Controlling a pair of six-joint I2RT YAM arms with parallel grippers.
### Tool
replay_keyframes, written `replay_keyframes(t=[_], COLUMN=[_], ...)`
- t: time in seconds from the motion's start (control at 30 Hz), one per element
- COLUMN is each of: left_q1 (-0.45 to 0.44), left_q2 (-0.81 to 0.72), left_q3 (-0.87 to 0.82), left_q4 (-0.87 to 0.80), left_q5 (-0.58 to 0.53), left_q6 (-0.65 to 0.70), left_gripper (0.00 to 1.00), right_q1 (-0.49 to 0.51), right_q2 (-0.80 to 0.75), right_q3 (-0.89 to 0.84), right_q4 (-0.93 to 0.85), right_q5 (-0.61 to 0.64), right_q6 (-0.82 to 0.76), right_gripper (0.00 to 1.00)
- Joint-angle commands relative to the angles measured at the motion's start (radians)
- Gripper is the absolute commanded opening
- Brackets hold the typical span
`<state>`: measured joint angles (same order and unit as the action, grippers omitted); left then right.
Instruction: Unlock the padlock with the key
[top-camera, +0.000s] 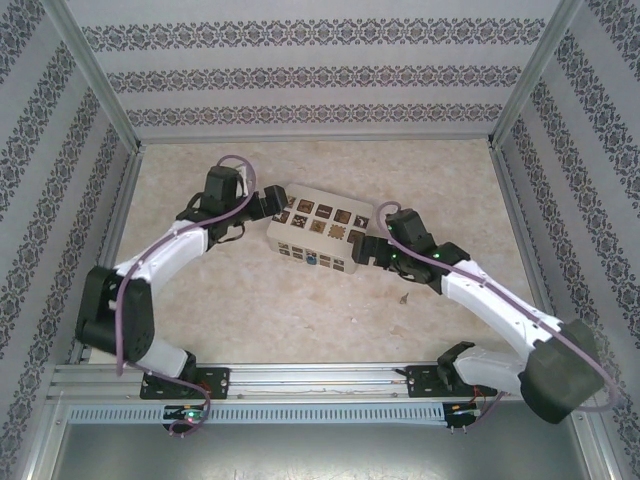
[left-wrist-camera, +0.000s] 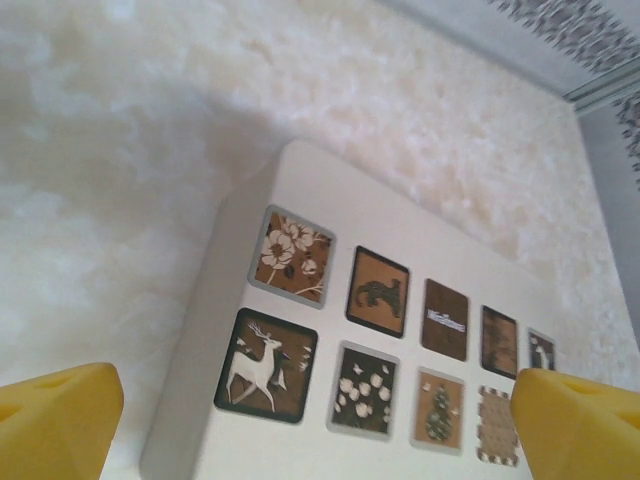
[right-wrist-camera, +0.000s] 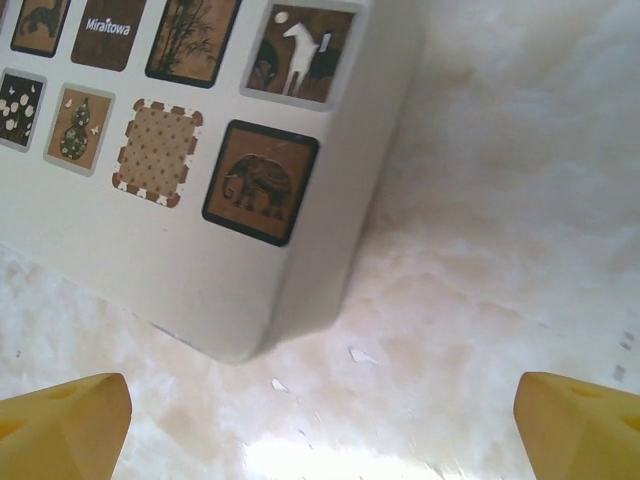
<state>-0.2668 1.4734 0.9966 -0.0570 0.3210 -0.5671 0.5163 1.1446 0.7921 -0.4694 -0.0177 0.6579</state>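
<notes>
Top external view: the padlock (top-camera: 313, 259) sits against the near side of the box (top-camera: 320, 225), mid-desk (top-camera: 250, 300). Left jaws and right jaws are released, wide apart, at the box's left and right ends.

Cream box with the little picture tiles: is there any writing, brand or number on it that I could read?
"Miraitowa": white letters on a dark brown tile on top of the cream box, right wrist view.
Left wrist view: white lettering on a brown tile, too blurred to read.
The other tiles carry pictures, no readable words.
</notes>
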Motion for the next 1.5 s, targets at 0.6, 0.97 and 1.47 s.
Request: replay_keyframes(t=[0.6,0.97,1.47], left_q1=[0.003,0.004,0.003], left_q2=[-0.312,-0.309,-0.294], left_q3=[-0.269,-0.267,-0.256], left_q4=[0.258,0.273,0.302], left_q5=[-0.329,-0.361,-0.369], left_q6=[0.195,0.258,0.271], left_gripper=[0.99,0.99,0.99], right_q1=[-0.188,-0.201,-0.216], right_q2=[-0.035,0.087,0.131], right_q3=[-0.22,-0.206,-0.215], right_q4=[-0.197,-0.14,-0.129], right_q5=[-0.125,-0.144,-0.143], right_q6=[0.207,0.226,0.226], right_gripper=[0.58,0.4,0.34])
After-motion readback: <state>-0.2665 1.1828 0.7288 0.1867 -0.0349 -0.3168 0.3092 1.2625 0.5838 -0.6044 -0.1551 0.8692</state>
